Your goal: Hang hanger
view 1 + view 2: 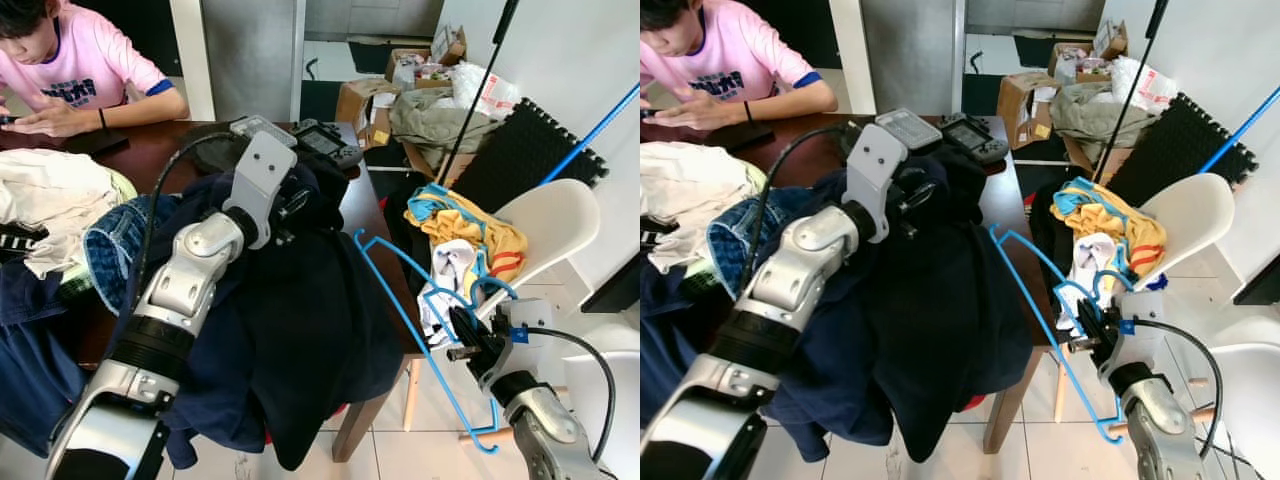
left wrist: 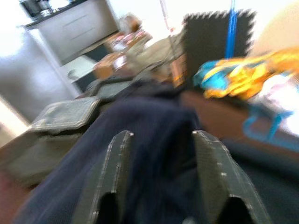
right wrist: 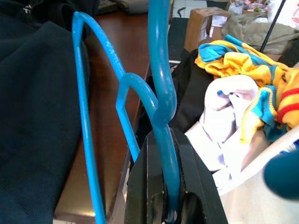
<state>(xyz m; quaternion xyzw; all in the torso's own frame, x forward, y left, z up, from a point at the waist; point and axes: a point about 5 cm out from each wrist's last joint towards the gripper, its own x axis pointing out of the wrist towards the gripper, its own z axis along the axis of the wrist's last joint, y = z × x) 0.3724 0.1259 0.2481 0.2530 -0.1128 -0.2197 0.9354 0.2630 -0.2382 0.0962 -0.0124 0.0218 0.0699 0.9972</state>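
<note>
Blue plastic hanger point(image 1: 410, 318): clamped in my right gripper point(image 1: 462, 335), just off the brown table point(image 1: 362, 205) edge. My left gripper point(image 2: 161, 175): fingers apart over the navy garment point(image 1: 300, 330) heaped on that table.

Dark wooden table point(image 1: 365, 215), white chair point(image 1: 555, 225), tiled floor point(image 1: 420, 455)

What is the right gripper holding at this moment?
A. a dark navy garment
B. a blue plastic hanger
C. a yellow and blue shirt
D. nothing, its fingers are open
B: in the right wrist view the right gripper has its black fingers clamped on the blue plastic hanger, which it holds beside the table edge, off the dark navy garment.
</note>
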